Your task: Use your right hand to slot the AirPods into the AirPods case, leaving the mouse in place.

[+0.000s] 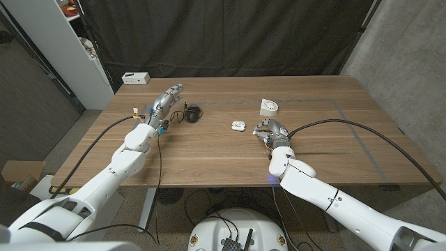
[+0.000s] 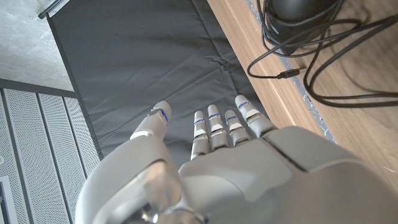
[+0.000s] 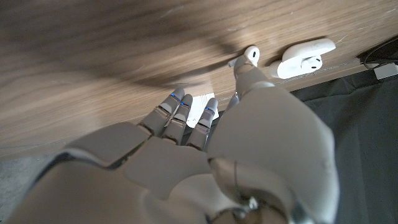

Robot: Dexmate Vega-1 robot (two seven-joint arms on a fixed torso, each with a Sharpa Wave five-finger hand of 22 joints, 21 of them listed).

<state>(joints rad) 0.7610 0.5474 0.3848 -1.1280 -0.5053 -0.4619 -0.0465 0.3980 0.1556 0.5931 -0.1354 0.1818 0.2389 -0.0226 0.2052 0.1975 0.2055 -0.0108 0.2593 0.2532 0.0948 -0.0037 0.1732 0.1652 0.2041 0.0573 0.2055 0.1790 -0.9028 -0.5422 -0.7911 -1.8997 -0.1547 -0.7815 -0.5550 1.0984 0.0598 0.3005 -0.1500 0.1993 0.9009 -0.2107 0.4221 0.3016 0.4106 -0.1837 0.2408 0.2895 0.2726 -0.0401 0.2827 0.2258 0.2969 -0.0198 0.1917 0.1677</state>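
The right hand (image 3: 249, 143) pinches an AirPod (image 3: 250, 54) at a fingertip, just beside the open case (image 3: 305, 57) on the table (image 1: 209, 150). The left hand (image 1: 166, 103) holds nothing, fingers extended, near the mouse (image 1: 193, 111).

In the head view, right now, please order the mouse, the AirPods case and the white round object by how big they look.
1. White round object, largest.
2. Mouse, close to it in size; it is dark with cables around it, so this order is unsure.
3. AirPods case, clearly smallest.
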